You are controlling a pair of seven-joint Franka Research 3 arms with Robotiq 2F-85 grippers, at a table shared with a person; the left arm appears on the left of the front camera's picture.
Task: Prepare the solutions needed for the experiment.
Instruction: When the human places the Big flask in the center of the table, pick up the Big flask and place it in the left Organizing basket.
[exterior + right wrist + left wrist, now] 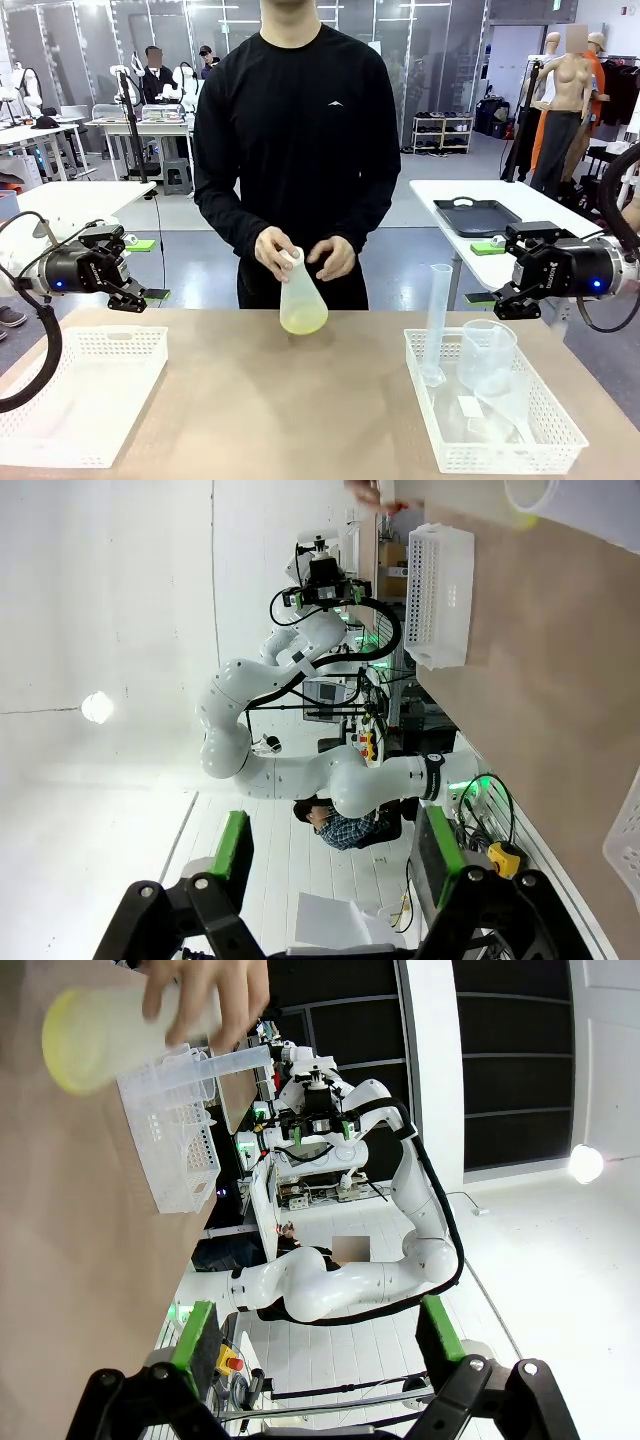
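1. A person in a black top stands at the far side of the desk [300, 400], one hand [272, 248] gripping the neck of a frosted conical flask [302, 298], the other hand [333, 258] just beside it.
2. The solutions [303, 321], a pale yellow-green liquid, pool in the bottom of the tilted flask, at the middle of the desk near its far edge.
3. The left gripper [128, 296] hangs by the far left corner, near the left basket [75, 395]; its wrist view shows the jaws wide open, nothing between the green pads [195, 1345].
4. The right gripper [510, 300] hangs by the far right corner, jaws likewise open and bare.
5. Below it, the right basket [545, 440] holds a graduated cylinder [437, 320] and a clear beaker [487, 352].
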